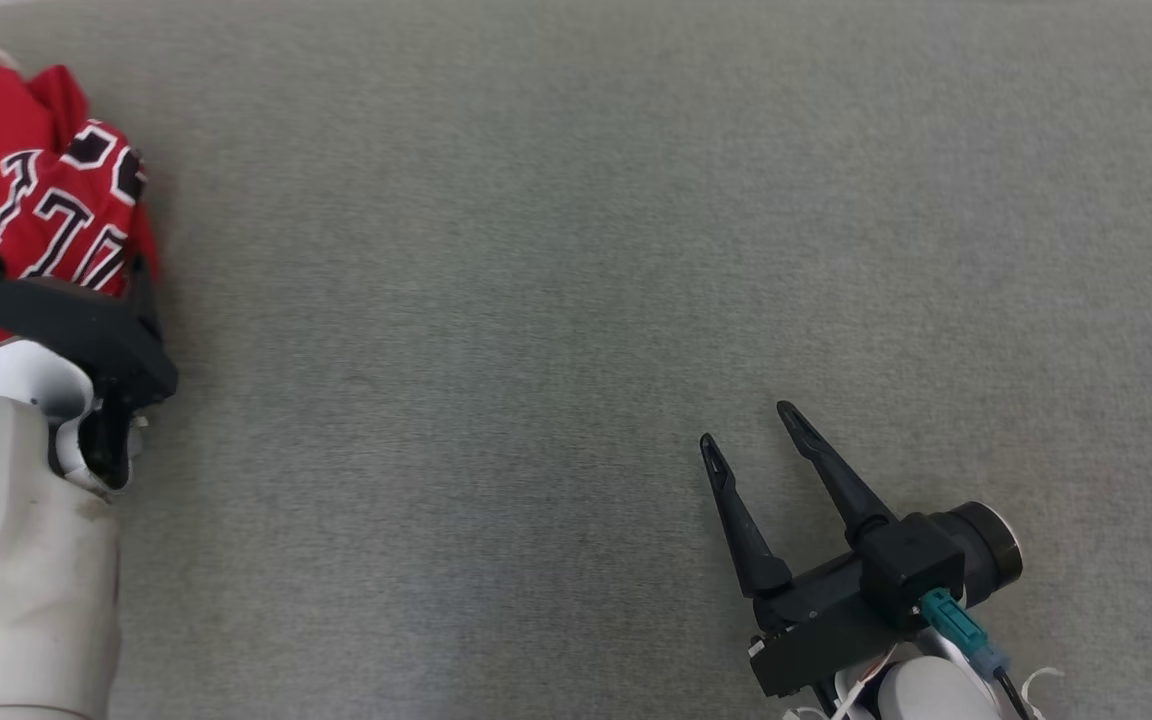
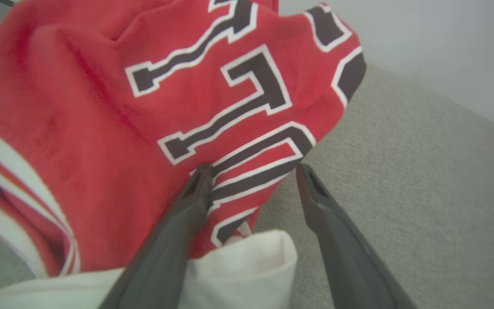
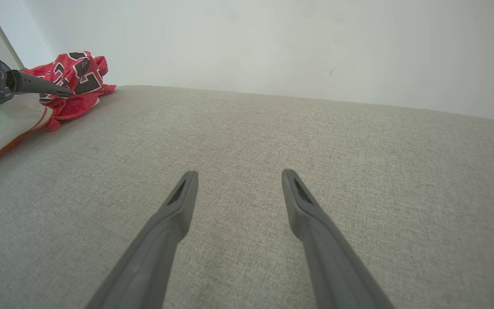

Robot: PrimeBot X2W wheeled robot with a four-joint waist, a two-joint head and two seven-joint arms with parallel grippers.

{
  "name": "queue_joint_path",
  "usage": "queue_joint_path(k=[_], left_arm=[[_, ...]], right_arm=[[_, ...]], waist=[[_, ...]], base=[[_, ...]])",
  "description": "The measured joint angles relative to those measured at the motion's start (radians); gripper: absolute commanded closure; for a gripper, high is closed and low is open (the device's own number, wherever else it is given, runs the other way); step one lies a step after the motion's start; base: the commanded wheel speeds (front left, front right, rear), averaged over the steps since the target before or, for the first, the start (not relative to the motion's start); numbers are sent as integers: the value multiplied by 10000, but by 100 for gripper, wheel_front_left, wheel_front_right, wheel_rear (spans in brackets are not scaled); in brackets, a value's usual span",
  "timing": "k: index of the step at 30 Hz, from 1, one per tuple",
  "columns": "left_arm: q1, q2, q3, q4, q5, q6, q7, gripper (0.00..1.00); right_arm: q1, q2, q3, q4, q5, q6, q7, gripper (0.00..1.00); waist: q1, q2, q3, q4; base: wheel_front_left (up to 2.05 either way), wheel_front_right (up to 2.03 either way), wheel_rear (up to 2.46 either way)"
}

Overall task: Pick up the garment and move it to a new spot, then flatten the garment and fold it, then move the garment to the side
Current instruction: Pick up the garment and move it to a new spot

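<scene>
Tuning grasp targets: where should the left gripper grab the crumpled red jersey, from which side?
On the jersey, probably the raised lettered fold near its free edge, coming from the grey surface side: it stands proud of the heap, between the fingers of the open left gripper.

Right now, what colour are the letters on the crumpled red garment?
Black with white outlines, on the crumpled red garment; the left wrist view shows it best.
</scene>
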Motion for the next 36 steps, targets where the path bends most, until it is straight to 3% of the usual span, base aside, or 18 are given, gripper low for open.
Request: queue_joint_path(k=[4, 5, 6, 7, 11, 16, 20, 26, 36], left_arm=[[-32, 314, -184, 263, 414, 621, -399, 0], [-38, 397, -209, 301, 462, 686, -514, 9], [-44, 430, -199, 336, 487, 815, -681, 70], [-58, 435, -196, 366, 491, 838, -780, 100], [-70, 543, -263, 426, 535, 815, -1104, 100], [-334, 976, -366, 316, 602, 435, -1191, 100], [-684, 1198, -554, -142, 533, -100, -888, 100], [-1284, 1317, -1104, -1534, 700, -506, -192, 100], [-1807, 606, -1875, -3965, 485, -796, 667, 100]], right_arm=[[6, 0, 77, 0, 61, 0, -10, 0], [7, 2, 92, 8, 127, 0, -12, 0], [12, 2, 96, 19, 142, 0, -15, 0], [20, 0, 90, 40, 178, 0, -17, 0], [60, 2, 59, 178, 268, 0, -48, 0], [187, 2, 130, 443, 639, 0, -213, 0], [205, 2, 232, 688, 1074, 0, -374, 0], [158, 4, 343, 995, 1691, 0, -550, 0], [207, 4, 445, 1183, 2190, 0, -612, 0]], waist=[[1, 0, 297, -361], [0, -1, 340, -436], [0, -1, 374, -504], [-1, -1, 393, -557], [-1, -1, 292, -616], [-2, -2, -212, -562], [-3, -3, -662, -549], [-4, -3, -1377, -609], [-4, -4, -2153, -1230]], base=[[0, 0, 0], [0, 0, 0], [0, 0, 0], [0, 0, 0], [0, 0, 0], [0, 0, 0], [0, 0, 0], [0, 0, 0], [0, 0, 0]])
